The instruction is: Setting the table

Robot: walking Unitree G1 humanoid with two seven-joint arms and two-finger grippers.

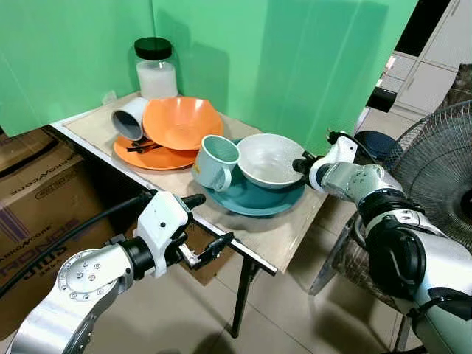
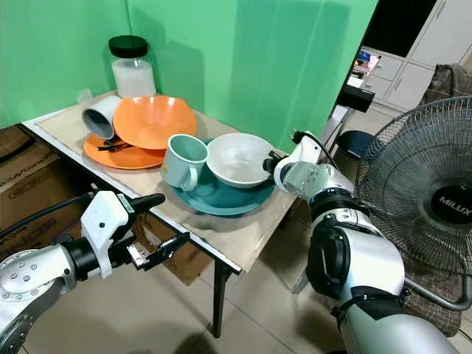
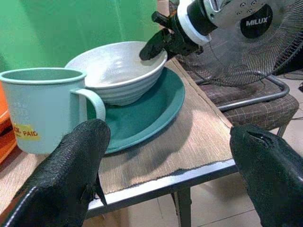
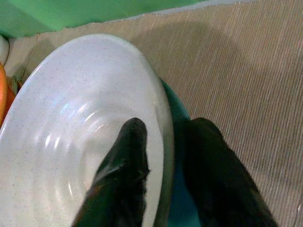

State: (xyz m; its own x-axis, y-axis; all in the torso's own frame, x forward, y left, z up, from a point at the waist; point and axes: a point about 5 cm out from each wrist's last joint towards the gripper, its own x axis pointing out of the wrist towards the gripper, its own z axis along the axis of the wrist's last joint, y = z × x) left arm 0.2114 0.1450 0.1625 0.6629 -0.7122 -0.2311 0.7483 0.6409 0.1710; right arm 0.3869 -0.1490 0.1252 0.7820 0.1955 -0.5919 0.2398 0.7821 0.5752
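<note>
1. White bowl (image 1: 270, 159) sits on the teal plate (image 1: 254, 198), near the end of the table (image 1: 295, 228) closest to the standing fan (image 2: 435, 199).
2. Beside the white bowl, on the same teal plate and away from the fan, a pale green mug (image 1: 217, 163) stands tilted toward the bowl with its handle toward the table's front edge; a yellow label shows on its side in the left wrist view.
3. The right gripper (image 4: 163, 156) is at the white bowl's rim on the fan side, open astride it: one black finger lies inside the bowl against the wall, the other outside it, over the teal plate.
4. The right arm (image 1: 369, 192) reaches in from past the table's end.
5. The left gripper (image 1: 210, 225) hovers just off the front edge of the table, below the pale green mug, with its fingers (image 3: 71, 170) spread wide and holding nothing.
6. Further from the white bowl, beyond the mug, an orange bowl (image 1: 181, 122) rests tilted on an orange plate (image 1: 151, 156).
7. A grey cup (image 1: 129, 118) lies on its side on that orange plate, touching the orange bowl, its open mouth facing the front.
8. Something dark lies on the orange plate under the bowl's edge; I cannot tell what it is.
9. Behind the orange bowl stands a glass jar (image 1: 155, 70) with a black lid and white contents, against the green screen (image 1: 280, 59).
10. Cardboard boxes (image 1: 37, 199) sit on the floor under the table's far end from the white bowl.
</note>
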